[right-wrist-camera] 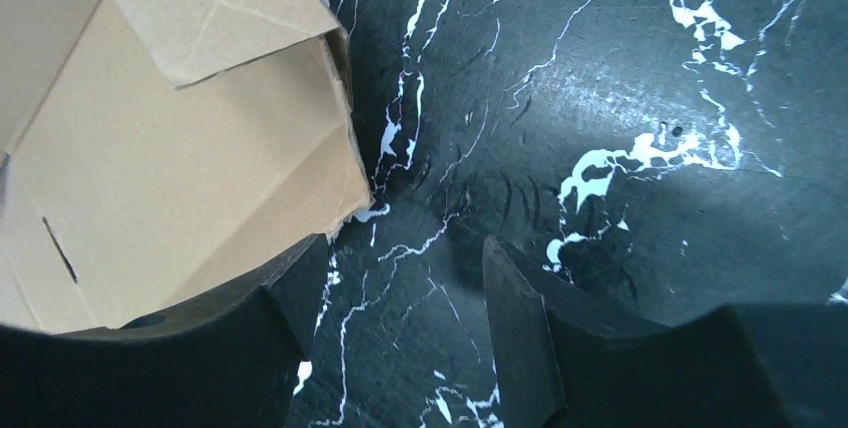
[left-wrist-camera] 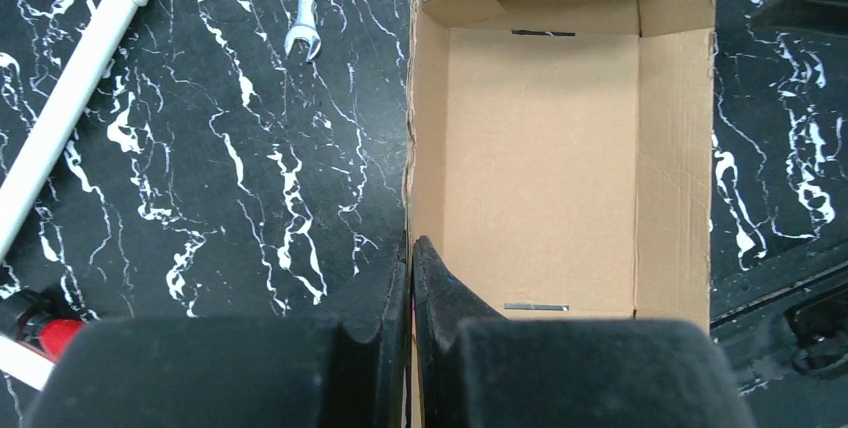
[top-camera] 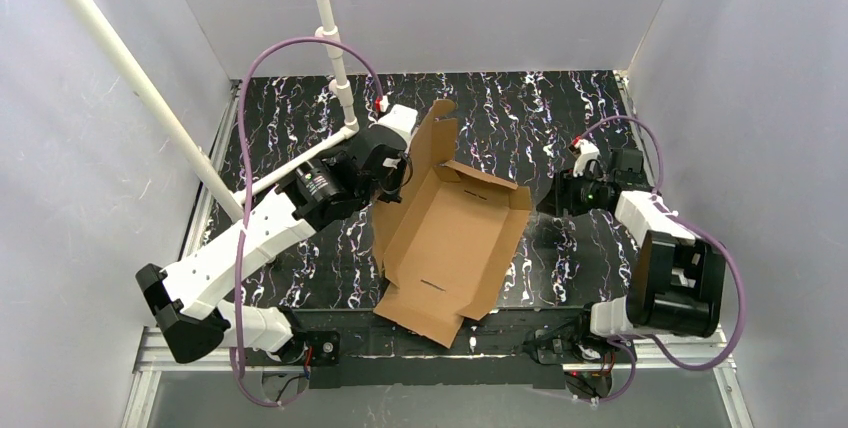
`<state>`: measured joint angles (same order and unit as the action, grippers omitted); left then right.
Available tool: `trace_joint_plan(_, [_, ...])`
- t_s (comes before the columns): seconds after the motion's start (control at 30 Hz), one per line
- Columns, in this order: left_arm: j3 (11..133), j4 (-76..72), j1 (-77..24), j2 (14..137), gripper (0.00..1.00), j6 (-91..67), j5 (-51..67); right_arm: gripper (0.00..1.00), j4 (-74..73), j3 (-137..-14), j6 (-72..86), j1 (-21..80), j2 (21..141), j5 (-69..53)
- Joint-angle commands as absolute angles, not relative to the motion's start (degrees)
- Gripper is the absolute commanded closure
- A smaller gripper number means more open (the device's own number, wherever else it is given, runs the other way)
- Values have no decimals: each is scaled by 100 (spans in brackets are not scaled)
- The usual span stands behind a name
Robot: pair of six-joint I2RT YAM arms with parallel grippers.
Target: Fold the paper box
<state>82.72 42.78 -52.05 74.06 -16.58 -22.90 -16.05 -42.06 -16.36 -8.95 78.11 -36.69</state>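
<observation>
Left wrist view: at bottom centre, the left gripper (left-wrist-camera: 410, 283) is pinched tight on the upright left side wall of the paper box (left-wrist-camera: 540, 168). The box lies open on the black marbled table (left-wrist-camera: 200, 168), right of centre. The right gripper (right-wrist-camera: 400, 313) has its jaws well apart and holds nothing, just beside the box's corner.

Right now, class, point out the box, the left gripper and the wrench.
box (top-camera: 452, 233): top view, on its inner floor panel.
left gripper (left-wrist-camera: 411, 248): left wrist view, midway between its fingertips, at the box wall.
wrench (left-wrist-camera: 304, 3): left wrist view, on its shaft.
</observation>
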Motion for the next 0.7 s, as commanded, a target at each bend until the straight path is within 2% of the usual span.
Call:
trace_joint_plan(0.0, [8086, 3928, -5160, 7096, 100, -2014, -2188, 32, -824, -4261, -685, -919, 8209, -4189])
trace_joint_plan(0.27, [8055, 3826, -5161, 7115, 100, -2147, -1998, 33, -189, -4031, -159, -631, 8588, -4403])
trace_joint_plan(0.43, [8089, 3793, -5166, 7124, 100, -2222, -1939, 38, -105, -4037, -184, -371, 8681, -4108])
trace_joint_plan(0.67, [8178, 3821, -5160, 7247, 100, -2242, -1928, 48, 167, -3948, -497, -17, 8196, -3452])
